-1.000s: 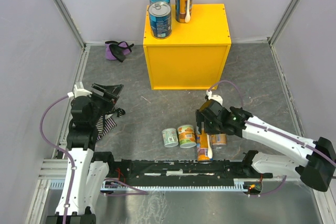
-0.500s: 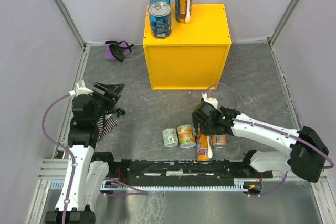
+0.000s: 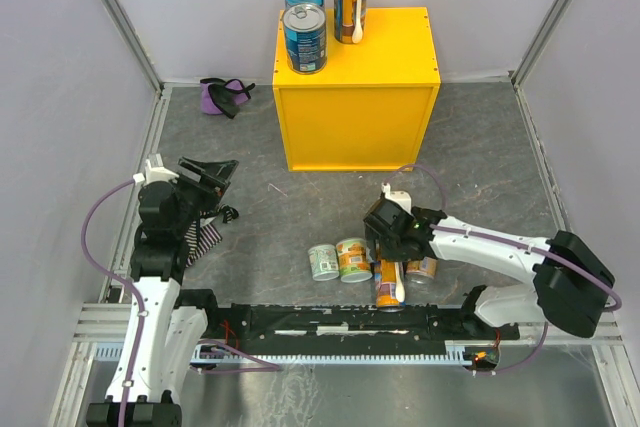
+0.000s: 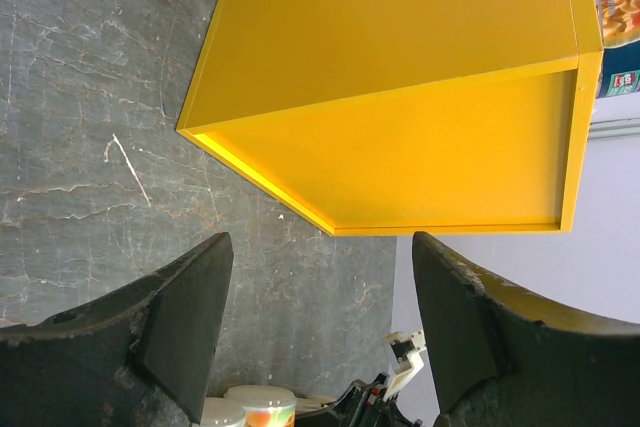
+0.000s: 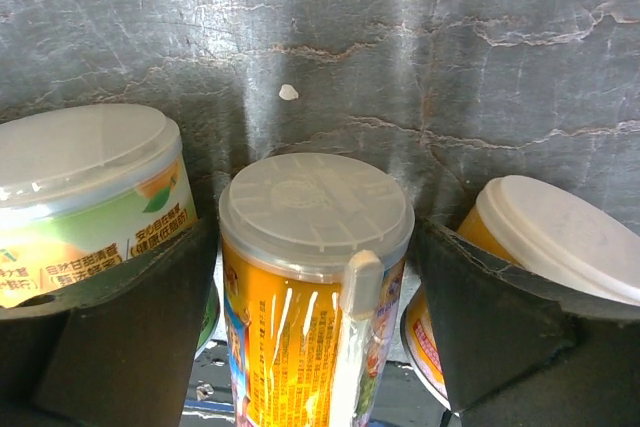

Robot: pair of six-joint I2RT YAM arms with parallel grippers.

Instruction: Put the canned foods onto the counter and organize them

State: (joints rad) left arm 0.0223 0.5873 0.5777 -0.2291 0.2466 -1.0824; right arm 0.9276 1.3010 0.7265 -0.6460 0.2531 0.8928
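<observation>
Three cans sit on the counter far beyond my jaws, four left below - my right gripper spread around the tall can, not yet clamped - left gripper open, empty.

i see three cans clustered on the counter's far-left corner; four other cans lie in a row on the bench before it.

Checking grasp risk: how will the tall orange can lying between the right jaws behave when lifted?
The tall orange can looks rigid, so it should keep shape when squeezed. Its glossy wrap may be slippery, and the spoon on its side makes the surface uneven. Lying on its side, it could roll if nudged.
</observation>
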